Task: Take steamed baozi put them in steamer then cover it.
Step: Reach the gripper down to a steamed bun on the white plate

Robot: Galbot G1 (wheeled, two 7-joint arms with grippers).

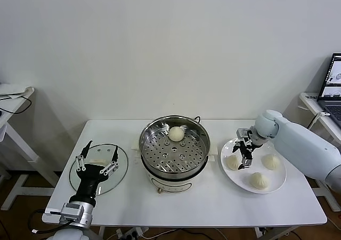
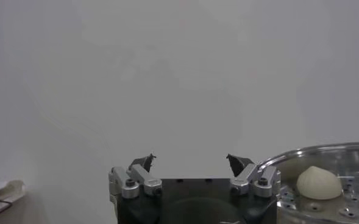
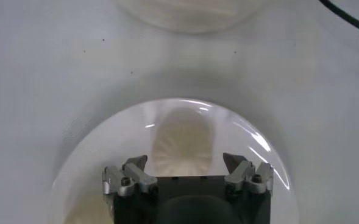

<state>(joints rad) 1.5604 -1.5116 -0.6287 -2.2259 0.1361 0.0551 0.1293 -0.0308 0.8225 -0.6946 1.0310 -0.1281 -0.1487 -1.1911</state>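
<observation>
Baozi (image 1: 260, 180) are sitting three on the white plate (image 1: 279, 188) at the surface's right, and one (image 1: 176, 133) is already lying in the steamer (image 1: 175, 144). The right gripper (image 1: 244, 154) is hovering open-jawed over the plate's left bun. These buns are looking soft and light, likely to dent, so gentle pinching across the rounded sides seems wisest. The left gripper (image 1: 98, 156) is waiting open above the glass lid (image 1: 121, 172).

Lid (image 1: 99, 168) left – steamer (image 1: 175, 149) centre – plate (image 1: 253, 165) right.
</observation>
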